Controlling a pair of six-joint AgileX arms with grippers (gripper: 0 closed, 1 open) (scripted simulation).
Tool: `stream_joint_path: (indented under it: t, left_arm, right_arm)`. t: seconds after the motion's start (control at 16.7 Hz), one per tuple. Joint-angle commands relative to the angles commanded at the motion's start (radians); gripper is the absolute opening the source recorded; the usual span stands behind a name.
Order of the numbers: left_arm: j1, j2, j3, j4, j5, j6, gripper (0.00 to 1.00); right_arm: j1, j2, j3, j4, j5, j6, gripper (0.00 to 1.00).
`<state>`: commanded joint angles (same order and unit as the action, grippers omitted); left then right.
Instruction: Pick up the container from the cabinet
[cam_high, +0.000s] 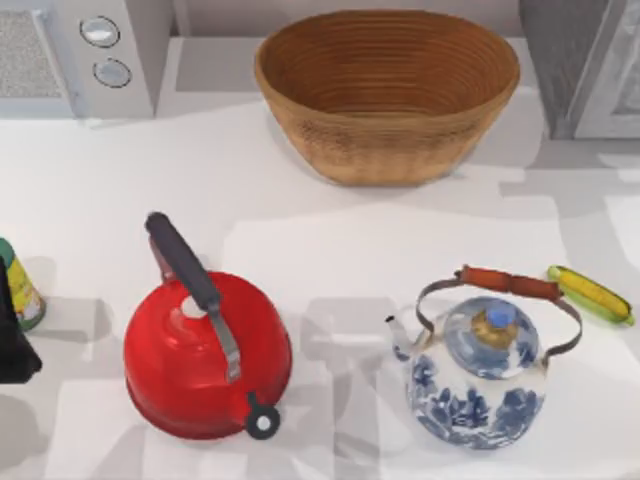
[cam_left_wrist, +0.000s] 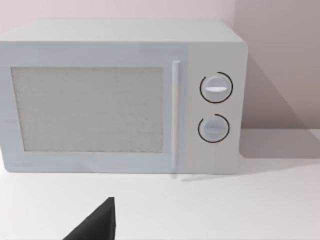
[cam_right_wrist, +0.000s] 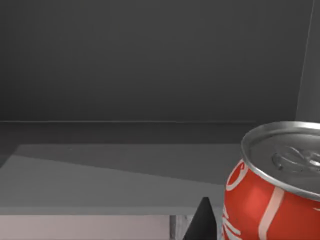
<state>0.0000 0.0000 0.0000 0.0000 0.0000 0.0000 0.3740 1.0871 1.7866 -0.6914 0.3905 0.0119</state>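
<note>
right gripper (cam_right_wrist: 204, 220): inside the dark cabinet (cam_right_wrist: 150, 60), one dark fingertip at lower centre of my wrist view, just beside the red soda can (cam_right_wrist: 272, 195) at lower right | jaw opening: cannot tell | left gripper (cam_left_wrist: 95, 225): parked facing the microwave (cam_left_wrist: 120, 95), opening cannot tell

A round woven wicker basket (cam_high: 388, 92) stood at the back of the white table (cam_high: 300, 220). Nearer than the basket and left sat a glossy red kettle (cam_high: 205, 360); nearer and right, a blue-and-white porcelain teapot (cam_high: 478, 372), a yellow corn cob (cam_high: 591, 294) just beside it.
</note>
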Motion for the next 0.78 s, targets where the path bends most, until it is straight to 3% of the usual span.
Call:
stream_joint_path:
  t: [0.3, 0.78]
  left_arm:
    - [0.000, 0.000, 0.000, 0.000, 0.000, 0.000, 1.00]
    - [0.000, 0.000, 0.000, 0.000, 0.000, 0.000, 1.00]
  right_arm:
    - [-0.044, -0.154, -0.248, 0.101, -0.058, -0.001, 0.00]
    - [-0.189, -0.563, -0.938, 0.359, -0.204, -0.005, 0.00]
